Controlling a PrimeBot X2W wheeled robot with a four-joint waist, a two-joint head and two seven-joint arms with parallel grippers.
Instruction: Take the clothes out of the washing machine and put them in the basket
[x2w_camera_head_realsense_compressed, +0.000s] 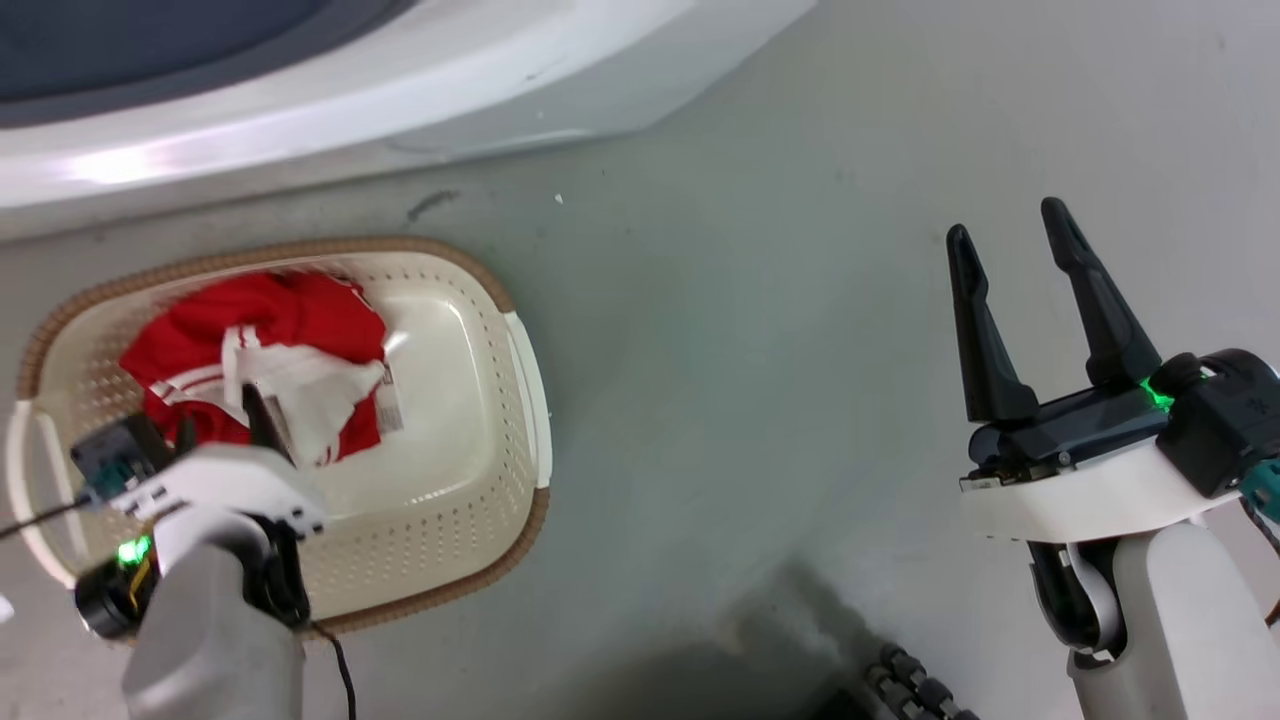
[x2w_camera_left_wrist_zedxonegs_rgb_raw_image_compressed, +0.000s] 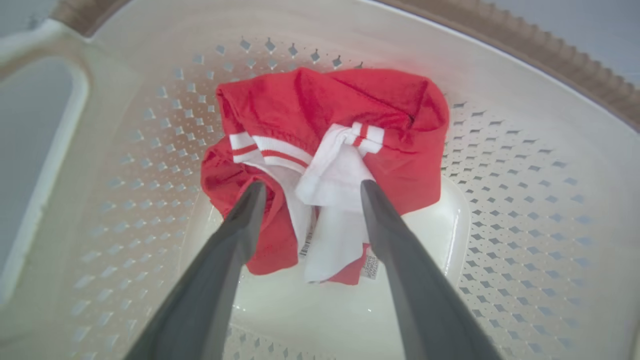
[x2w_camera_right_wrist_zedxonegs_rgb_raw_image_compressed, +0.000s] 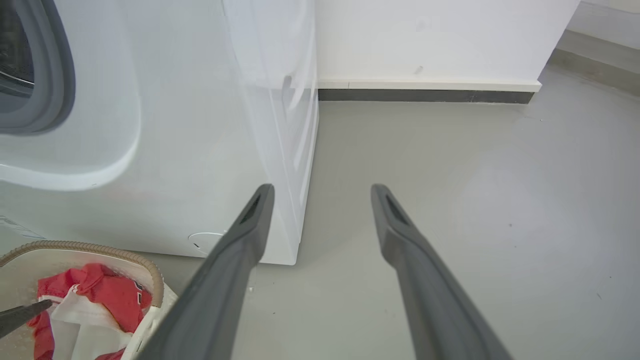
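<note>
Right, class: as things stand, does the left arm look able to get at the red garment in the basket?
Probably yes: the left end effector is open inside the basket, aimed at the red-and-white garment, with nothing between them.

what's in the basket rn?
One crumpled red-and-white garment lies toward one end of the basket, with the left gripper open over it. Bare basket bottom shows beside it. Whatever is beneath the bundle is covered.

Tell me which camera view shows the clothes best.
Left wrist view: the clothes sit close and nearly whole in the basket, stripes and tags clear. In the head view the left claw covers part of them; the right wrist view catches a small corner piece.
</note>
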